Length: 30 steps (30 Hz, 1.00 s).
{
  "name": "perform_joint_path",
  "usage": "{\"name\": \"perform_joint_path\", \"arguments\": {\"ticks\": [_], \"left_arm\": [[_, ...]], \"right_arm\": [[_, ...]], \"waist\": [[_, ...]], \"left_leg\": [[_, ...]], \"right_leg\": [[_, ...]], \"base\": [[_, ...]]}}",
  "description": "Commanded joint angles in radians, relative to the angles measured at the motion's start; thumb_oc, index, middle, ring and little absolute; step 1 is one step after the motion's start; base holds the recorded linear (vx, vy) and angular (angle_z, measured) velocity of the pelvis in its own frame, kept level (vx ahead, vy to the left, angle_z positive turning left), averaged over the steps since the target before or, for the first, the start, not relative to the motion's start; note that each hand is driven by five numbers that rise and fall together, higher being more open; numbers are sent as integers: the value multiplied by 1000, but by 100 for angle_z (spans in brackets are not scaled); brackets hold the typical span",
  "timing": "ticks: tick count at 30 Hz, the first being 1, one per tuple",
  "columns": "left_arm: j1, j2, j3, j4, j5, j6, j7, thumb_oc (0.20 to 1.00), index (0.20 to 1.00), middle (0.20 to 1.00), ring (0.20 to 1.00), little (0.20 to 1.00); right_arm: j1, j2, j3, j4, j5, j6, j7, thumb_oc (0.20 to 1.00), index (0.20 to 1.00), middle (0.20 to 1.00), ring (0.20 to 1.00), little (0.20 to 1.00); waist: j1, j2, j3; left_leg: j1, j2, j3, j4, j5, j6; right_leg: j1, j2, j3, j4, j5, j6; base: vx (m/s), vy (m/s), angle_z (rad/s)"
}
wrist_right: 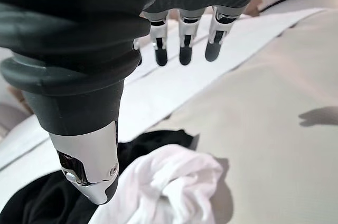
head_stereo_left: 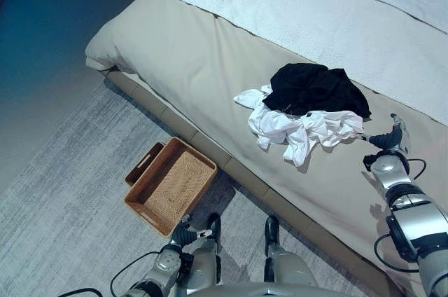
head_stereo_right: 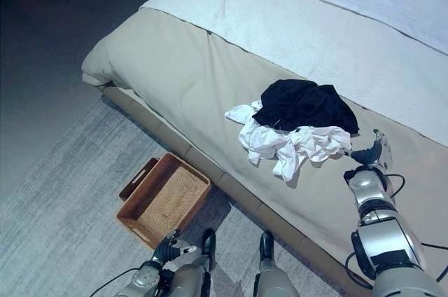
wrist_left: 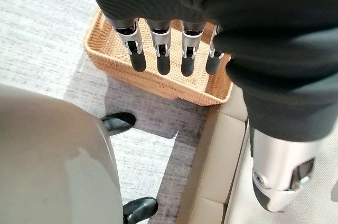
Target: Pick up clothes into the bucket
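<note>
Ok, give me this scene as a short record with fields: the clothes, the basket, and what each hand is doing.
clothes: black garment lying partly on a crumpled white garment, both on the bed
basket: woven basket on the grey rug beside the bed, nothing in it
right hand: open, over the bed next to the white garment, holding nothing
left hand: open, low above the basket's near edge, holding nothing
task state: no clothes in the basket yet
</note>
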Motion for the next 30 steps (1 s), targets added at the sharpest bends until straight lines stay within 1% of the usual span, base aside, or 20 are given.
{"name": "perform_joint_path", "arguments": {"ticks": [1,4,8,10,11,14,18,23,27,29,30], "left_arm": [[-34,-36,-41,20,-34,-25,12,1000,1000,1000,1000,1000],[-34,-33,-54,2,-43,-28,12,1000,1000,1000,1000,1000],[-39,-31,-64,-14,-51,-33,17,1000,1000,1000,1000,1000],[-48,-35,-82,-25,-53,-41,25,1000,1000,1000,1000,1000],[-48,-35,-82,-24,-53,-41,26,1000,1000,1000,1000,1000],[-63,-36,-102,-34,-47,-49,45,1000,1000,1000,1000,1000],[-78,-30,-124,-56,-47,-59,63,1000,1000,1000,1000,1000],[-85,-20,-132,-66,-58,-62,73,1000,1000,1000,1000,1000],[-92,-17,-129,-73,-66,-64,76,1000,1000,1000,1000,1000],[-96,-14,-134,-86,-74,-64,71,1000,1000,1000,1000,1000],[-96,-14,-133,-86,-74,-64,71,1000,1000,1000,1000,1000]], "right_arm": [[-94,-50,58,12,-16,-4,-43,1000,1000,1000,1000,1000],[-138,-56,87,25,-29,1,-49,1000,1000,1000,1000,1000],[-181,-67,112,24,-45,2,-64,1000,1000,1000,1000,1000],[-219,-79,127,20,-73,1,-113,1000,1000,1000,1000,1000],[-219,-79,128,20,-73,1,-114,1000,1000,1000,1000,1000],[-264,-86,131,-17,-97,-3,-193,1000,1000,1000,1000,1000],[-319,-103,150,-35,-114,-1,-237,1000,1000,1000,1000,1000],[-396,-122,178,-33,-93,-5,-230,1000,1000,1000,1000,1000],[-422,-127,198,-23,-90,-1,-219,1000,1000,1000,1000,1000],[-447,-138,222,5,-81,9,-174,1000,1000,1000,1000,1000],[-448,-138,223,6,-80,8,-173,1000,1000,1000,1000,1000]], "waist": [[26,-47,-1],[37,-43,14],[40,-39,26],[46,-31,36],[46,-31,36],[48,-23,47],[56,-16,54],[67,-13,63],[73,-11,68],[85,-11,74],[85,-11,74]], "left_leg": [[-35,-44,1,-10,19,23],[-62,-38,-2,-10,31,20],[-83,-38,-10,-14,42,17],[-101,-38,-20,-19,53,12],[-102,-38,-20,-19,53,12],[-115,-38,-28,-25,62,7],[-126,-44,-38,-26,64,4],[-141,-54,-49,-26,66,4],[-154,-57,-53,-25,69,5],[-170,-61,-59,-24,74,4],[-170,-61,-59,-24,74,4]], "right_leg": [[-64,-33,0,47,28,44],[-84,-30,-2,38,37,44],[-104,-30,-6,35,44,45],[-119,-31,-15,32,49,45],[-120,-30,-15,32,49,45],[-128,-33,-24,31,49,47],[-133,-39,-37,31,48,49],[-147,-48,-49,38,52,53],[-159,-51,-52,41,56,55],[-169,-54,-57,42,58,56],[-169,-54,-57,43,58,56]], "base": [[-16,-32,-3],[-3,-11,0],[-7,-3,2],[0,0,0],[-2,-1,12],[-5,9,18],[3,8,3],[4,15,5],[4,28,15],[3,7,2],[-1,-3,3]]}}
